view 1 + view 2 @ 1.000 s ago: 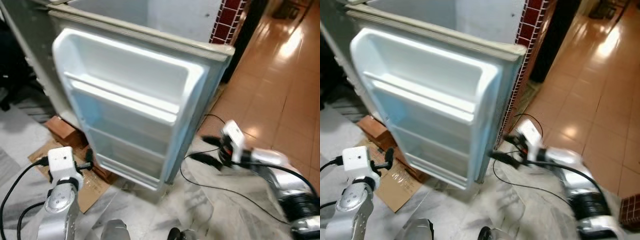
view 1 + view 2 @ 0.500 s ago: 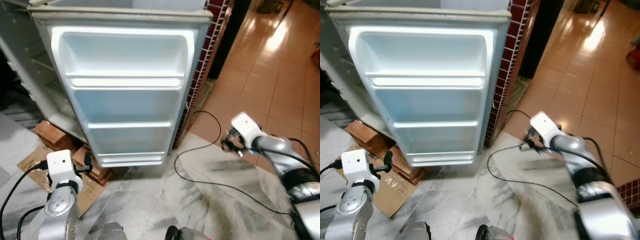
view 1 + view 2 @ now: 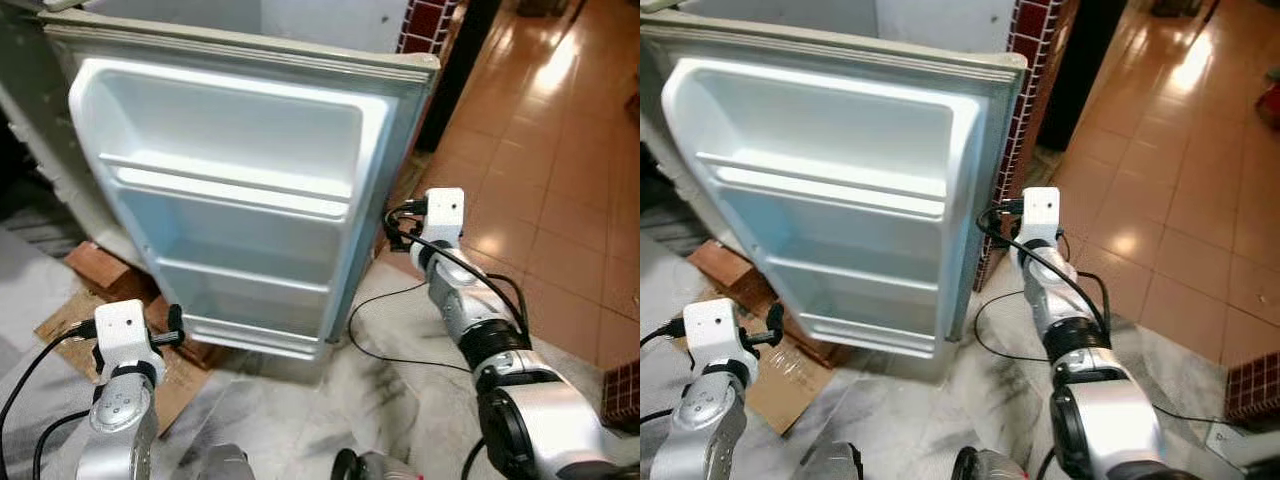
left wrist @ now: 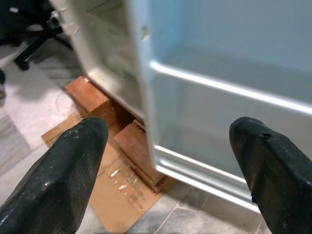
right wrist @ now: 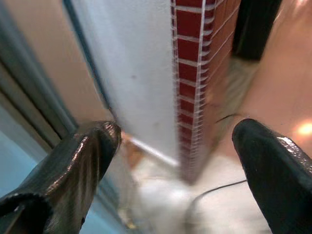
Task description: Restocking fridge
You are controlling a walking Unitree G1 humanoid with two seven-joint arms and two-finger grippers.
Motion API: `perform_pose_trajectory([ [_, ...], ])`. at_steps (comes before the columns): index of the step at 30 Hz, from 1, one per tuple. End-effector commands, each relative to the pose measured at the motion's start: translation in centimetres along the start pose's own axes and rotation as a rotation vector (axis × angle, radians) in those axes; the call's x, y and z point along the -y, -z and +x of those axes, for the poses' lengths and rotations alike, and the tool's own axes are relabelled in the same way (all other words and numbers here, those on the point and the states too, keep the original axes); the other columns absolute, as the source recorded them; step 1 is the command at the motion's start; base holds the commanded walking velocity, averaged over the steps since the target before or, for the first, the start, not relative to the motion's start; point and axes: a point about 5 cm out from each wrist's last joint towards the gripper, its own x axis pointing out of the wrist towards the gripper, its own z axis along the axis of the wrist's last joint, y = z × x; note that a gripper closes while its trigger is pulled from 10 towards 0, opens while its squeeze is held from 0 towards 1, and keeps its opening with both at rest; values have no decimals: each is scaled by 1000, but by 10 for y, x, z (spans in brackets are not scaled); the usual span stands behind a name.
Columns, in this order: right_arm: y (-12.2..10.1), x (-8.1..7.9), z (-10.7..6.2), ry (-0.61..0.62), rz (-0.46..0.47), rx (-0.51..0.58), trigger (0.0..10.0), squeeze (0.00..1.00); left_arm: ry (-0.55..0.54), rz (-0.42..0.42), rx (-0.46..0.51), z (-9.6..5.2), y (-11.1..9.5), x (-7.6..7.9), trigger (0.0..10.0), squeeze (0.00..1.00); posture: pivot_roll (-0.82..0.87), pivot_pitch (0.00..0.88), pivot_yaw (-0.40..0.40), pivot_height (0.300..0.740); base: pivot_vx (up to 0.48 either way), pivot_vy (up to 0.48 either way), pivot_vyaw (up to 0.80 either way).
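The fridge door [image 3: 230,200] stands open, its white inner liner facing me with bare door shelves [image 3: 230,185]. My right gripper [image 3: 392,226] is raised beside the door's free edge [image 3: 400,150], open, with nothing between its fingers [image 5: 87,156]; the door's edge, a white wall and a red tiled wall lie ahead of it. My left gripper [image 4: 168,129] hangs low at the lower left, near the door's bottom corner, open and empty. Its fingers [image 4: 73,161] frame the lowest door shelf.
Red bricks [image 3: 95,265] and flattened cardboard [image 3: 185,385] lie under the fridge. A black cable [image 3: 385,360] loops over the marble floor. A red tiled wall [image 3: 425,20] stands behind the door, orange floor tiles [image 3: 560,150] stretch to the right, and a dark chair base [image 4: 34,41] stands at the left.
My right gripper has swung in from over the orange floor to the door's free edge. The view has turned, so the door now shows at an angle. The left arm has barely moved.
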Motion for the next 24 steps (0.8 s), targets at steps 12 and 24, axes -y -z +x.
perform_pose_trajectory([
  [12,-35,-69,-53,-909,168,104,10000,0,34,-13,-5,4,-1,7,10000,0,152,93,-46,740,0,0,0],
  [24,-55,-75,-10,-493,39,187,10000,0,63,-53,-16,3,2,13,10000,0,147,90,-43,740,0,0,0],
])
